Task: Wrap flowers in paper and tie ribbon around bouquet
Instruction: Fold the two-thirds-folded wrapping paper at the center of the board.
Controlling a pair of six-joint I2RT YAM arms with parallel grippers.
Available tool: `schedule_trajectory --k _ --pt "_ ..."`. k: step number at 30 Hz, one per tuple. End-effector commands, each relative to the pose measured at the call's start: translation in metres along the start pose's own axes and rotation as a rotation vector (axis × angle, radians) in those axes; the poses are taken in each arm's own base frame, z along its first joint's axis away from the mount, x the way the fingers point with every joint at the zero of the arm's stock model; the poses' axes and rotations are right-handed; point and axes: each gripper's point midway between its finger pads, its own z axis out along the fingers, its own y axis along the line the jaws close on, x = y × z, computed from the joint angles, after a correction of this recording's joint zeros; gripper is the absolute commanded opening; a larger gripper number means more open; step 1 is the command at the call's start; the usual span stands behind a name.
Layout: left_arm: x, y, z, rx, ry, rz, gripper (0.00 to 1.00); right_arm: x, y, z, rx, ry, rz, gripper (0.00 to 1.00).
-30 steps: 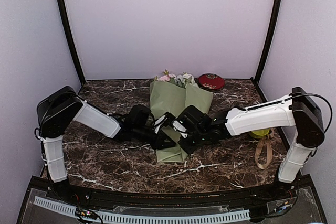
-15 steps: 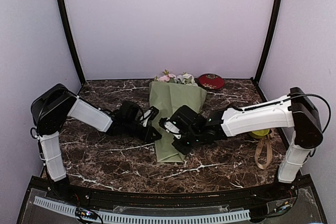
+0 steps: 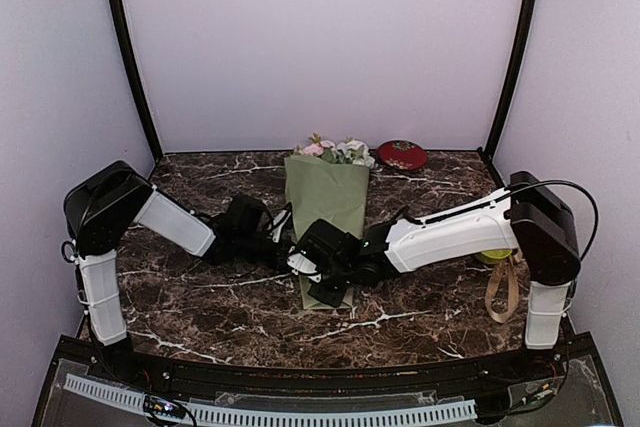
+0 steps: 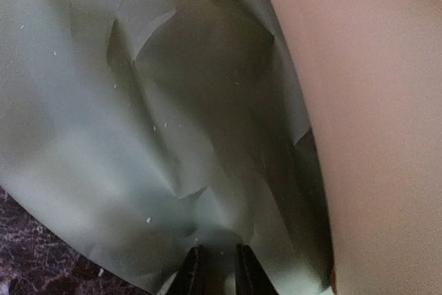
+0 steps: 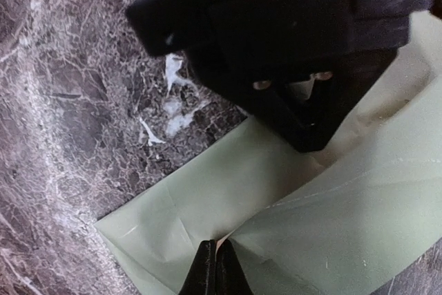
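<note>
The paper [image 3: 326,199] lies folded into a long sage-green cone down the middle of the table. The flowers [image 3: 334,150] show as pink and white blooms at its far wide end. My left gripper [image 3: 289,247] presses in from the cone's left side. In its wrist view the left gripper [image 4: 217,248] stands nearly shut on a bulge of green paper [image 4: 138,122], the tan face [image 4: 373,136] to the right. My right gripper [image 5: 216,245] is shut on the edge of the upper flap [image 5: 338,191], low on the cone. The ribbon [image 3: 501,292] lies loose at the right.
A round red tin [image 3: 402,154] sits at the back beside the blooms. A yellow-green object [image 3: 493,255] lies near the right arm, above the ribbon. The left gripper's black body [image 5: 297,39] hangs close beside the right fingers. Dark marble table [image 3: 180,297] surrounds the cone.
My right gripper has swung left across the cone, carrying the right flap over it, so the paper is narrower now. The left gripper pulled back a little to the left.
</note>
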Motion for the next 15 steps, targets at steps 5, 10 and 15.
schedule_trajectory --k 5,10,15 --pt "0.005 0.012 -0.027 -0.041 -0.032 -0.081 0.21 0.010 0.013 0.020 -0.016 0.028 -0.030 0.00" --pt "-0.017 0.028 -0.067 -0.129 -0.146 -0.080 0.34 0.009 0.011 0.021 -0.007 0.023 -0.020 0.00" --pt "-0.043 0.003 -0.100 -0.081 -0.319 0.010 0.51 0.009 0.010 0.020 -0.001 0.020 -0.020 0.00"
